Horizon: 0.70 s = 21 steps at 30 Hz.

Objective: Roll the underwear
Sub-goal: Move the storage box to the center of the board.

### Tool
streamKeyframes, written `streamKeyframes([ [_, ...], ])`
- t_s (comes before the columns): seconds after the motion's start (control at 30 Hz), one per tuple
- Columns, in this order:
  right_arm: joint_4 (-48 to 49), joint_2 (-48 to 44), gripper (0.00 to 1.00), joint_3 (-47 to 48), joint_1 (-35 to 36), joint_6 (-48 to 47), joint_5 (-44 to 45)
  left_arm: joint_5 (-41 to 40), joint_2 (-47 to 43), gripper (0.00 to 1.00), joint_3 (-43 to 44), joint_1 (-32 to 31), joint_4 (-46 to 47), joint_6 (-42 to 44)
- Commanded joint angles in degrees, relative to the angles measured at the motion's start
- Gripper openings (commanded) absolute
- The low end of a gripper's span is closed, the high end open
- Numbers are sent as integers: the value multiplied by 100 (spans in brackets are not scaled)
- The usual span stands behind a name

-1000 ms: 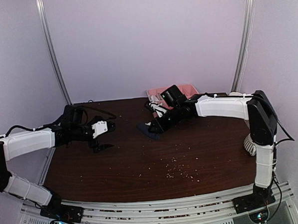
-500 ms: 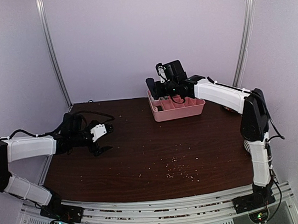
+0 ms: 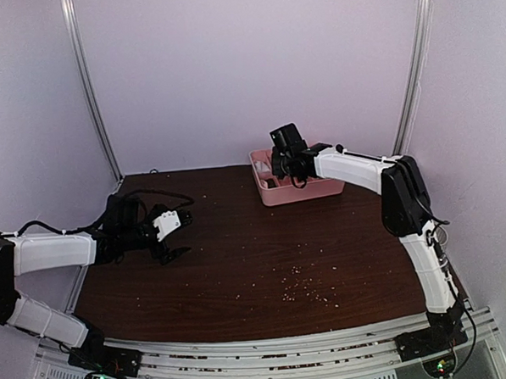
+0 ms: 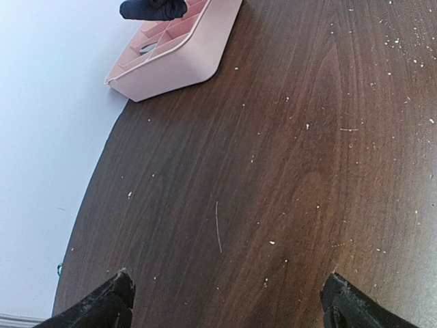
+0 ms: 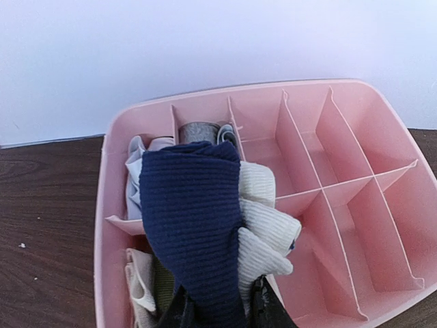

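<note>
Our right claw clamps the rolled navy underwear over the pink tray; our left claw gapes wide, empty, above the desk

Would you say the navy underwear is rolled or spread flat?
Rolled: navy underwear forms a compact bundle in the right hand, over the pink tray.

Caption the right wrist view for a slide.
Right gripper holds the bundled navy underwear over the pink compartment tray.

I read this as a lab test booth: blank white walls, metal frame posts, wooden table on aluminium rails.
</note>
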Motion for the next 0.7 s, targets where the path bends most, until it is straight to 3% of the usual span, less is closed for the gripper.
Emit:
streamKeyframes([
  [0.0, 7, 237, 0, 146, -92, 6, 464, -19, -4, 98, -60, 41, 328, -73],
  [0.27, -555, 432, 0, 217, -117, 61, 219, 13, 13, 98, -75, 39, 333, -68],
  [0.4, -1314, 386, 0, 289, -108, 296, 1, 19, 10, 98, -77, 41, 345, -64],
  [0.67, -1749, -654, 0, -1232, -6, 659, -789, 30, 49, 98, -57, 41, 317, -90],
])
